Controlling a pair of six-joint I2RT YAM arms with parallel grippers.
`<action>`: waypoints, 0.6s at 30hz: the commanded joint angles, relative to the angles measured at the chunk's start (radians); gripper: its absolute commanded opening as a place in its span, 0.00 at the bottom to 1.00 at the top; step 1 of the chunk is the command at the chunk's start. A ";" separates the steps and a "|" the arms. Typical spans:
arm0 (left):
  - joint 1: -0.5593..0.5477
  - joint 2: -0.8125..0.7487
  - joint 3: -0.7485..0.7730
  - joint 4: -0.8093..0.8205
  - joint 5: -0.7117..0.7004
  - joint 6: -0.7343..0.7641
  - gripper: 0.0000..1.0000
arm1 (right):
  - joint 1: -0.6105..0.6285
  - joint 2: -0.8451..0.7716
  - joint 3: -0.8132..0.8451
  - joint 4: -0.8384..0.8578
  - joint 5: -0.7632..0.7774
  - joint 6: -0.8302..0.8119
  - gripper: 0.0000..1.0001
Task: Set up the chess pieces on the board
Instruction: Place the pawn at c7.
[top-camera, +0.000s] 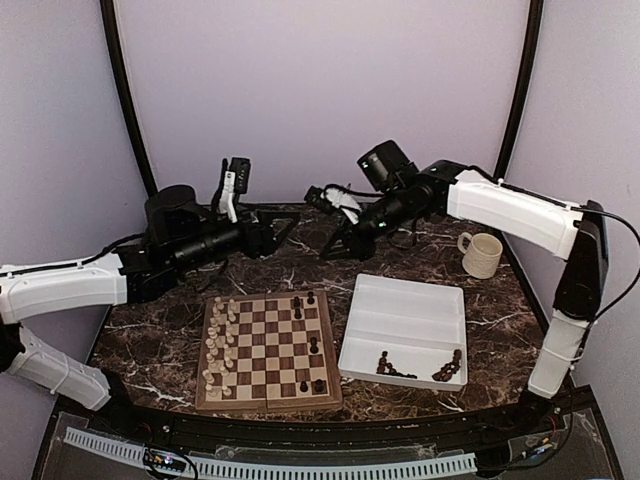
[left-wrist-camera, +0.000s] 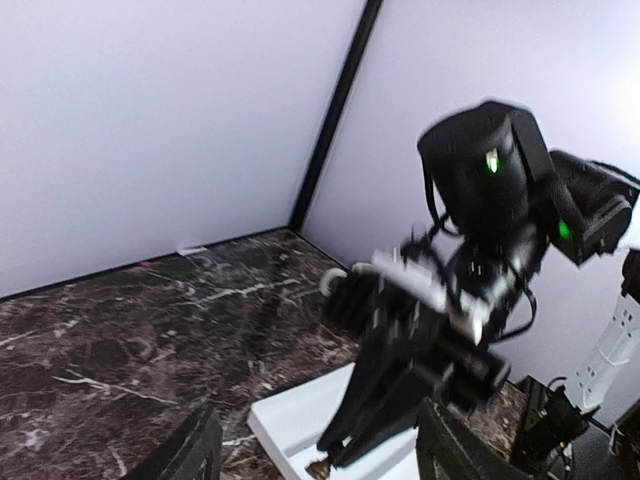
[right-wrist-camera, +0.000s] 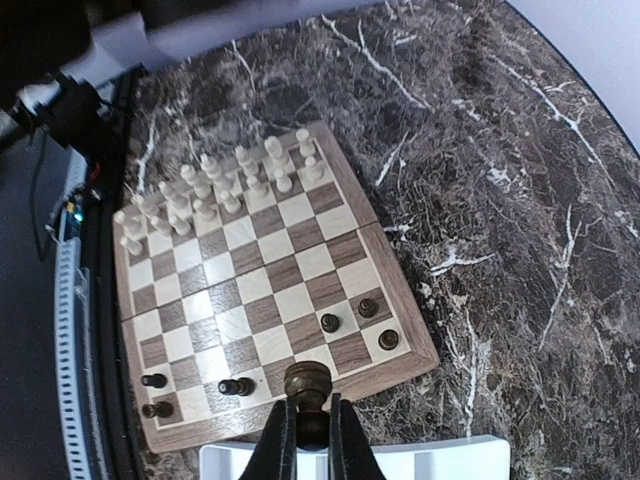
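One table (top-camera: 150, 345): dark marble pattern with white veins. It carries every item below.

Two arms: left arm (top-camera: 70, 285) and right arm (top-camera: 505, 210), white shells with black wrists. They reach in from either side, and their grippers nearly meet above the far middle of the table.

One tray (top-camera: 405, 310): white, rectangular, lying right of the board and apart from it.

One board (top-camera: 262, 352): square, brown and cream checks, raised brown frame. It lies flat at near centre.

One mug (top-camera: 482, 255): cream, standing far right, beyond the tray.

Right gripper (right-wrist-camera: 308, 425): clenched on one dark piece (right-wrist-camera: 307, 383).
- The piece is pinched at the very fingertips, its head standing proud of them.
- The gripper is raised in the air off the board's right side, by the tray's far left corner, touching neither.

Left gripper (top-camera: 283, 232): released, fingers spread wide, nothing between them. It is raised just left of the right gripper and faces it, well above the board's far edge.

Held dark piece: small, turned, glossy brown wood with a rounded head over a collar. Which chessman it is cannot be told.

Several cream pieces (top-camera: 220, 340): upright, filling the two files along the board's left side.

Six dark pieces (top-camera: 313, 345) on the board's right side, all upright:
- three by the far right corner
- one midway along
- two by the near right corner

More loose pieces (top-camera: 385, 366): dark, lying along the tray's near wall in two small clusters, one at its middle and one in its near right corner.
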 joint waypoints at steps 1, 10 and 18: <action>0.010 -0.161 -0.122 -0.060 -0.305 0.033 0.69 | 0.114 0.120 0.108 -0.168 0.319 -0.171 0.00; 0.018 -0.348 -0.244 -0.092 -0.435 0.020 0.70 | 0.273 0.360 0.322 -0.329 0.490 -0.258 0.00; 0.020 -0.408 -0.276 -0.114 -0.450 0.014 0.70 | 0.345 0.436 0.343 -0.333 0.581 -0.268 0.00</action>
